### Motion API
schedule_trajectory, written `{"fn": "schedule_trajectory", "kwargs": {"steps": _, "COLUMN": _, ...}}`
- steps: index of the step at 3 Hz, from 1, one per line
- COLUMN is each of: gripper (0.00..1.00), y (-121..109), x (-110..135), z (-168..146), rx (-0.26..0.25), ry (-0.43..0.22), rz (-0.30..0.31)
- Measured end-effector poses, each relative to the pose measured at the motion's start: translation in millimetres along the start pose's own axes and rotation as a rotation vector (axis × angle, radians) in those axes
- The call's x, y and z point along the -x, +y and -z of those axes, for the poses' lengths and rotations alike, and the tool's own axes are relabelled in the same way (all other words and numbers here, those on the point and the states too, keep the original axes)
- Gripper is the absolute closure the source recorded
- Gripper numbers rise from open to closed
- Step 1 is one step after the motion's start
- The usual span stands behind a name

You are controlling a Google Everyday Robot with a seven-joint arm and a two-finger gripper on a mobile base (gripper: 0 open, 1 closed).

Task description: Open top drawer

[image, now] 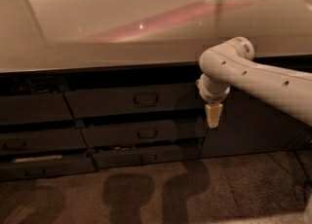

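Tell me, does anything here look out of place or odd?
The lowest left drawer seems ajar: a pale strip shows along its top. The top drawer looks shut. The gripper hangs right of its handle, pointing down.

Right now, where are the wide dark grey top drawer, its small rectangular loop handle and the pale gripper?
Top drawer [100, 102]: camera view, front panel.
Loop handle [146, 100]: camera view, its middle.
Gripper [213, 122]: camera view, lower tip, right of drawer.

Top drawer [107, 102] wide, dk grey, shut; tool [213, 121] by its rt end.
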State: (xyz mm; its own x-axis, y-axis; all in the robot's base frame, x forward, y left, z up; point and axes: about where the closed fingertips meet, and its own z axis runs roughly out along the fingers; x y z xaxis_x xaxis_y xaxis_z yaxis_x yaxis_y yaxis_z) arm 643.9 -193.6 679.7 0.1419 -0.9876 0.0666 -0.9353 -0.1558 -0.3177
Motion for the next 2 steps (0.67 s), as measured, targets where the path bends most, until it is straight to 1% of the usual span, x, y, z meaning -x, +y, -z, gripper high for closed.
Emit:
{"fn": "schedule_trajectory", "kwargs": {"steps": 1, "gripper": 0.0, "y": 0.0, "x": 0.0, "z": 0.0, "rx": 0.0, "ry": 0.0, "rz": 0.0}}
{"fn": "schedule_trajectory", "kwargs": {"steps": 2, "gripper": 0.0, "y": 0.3, "x": -3.5, "z": -1.8, "rx": 0.0, "ry": -0.074, "rz": 0.008}}
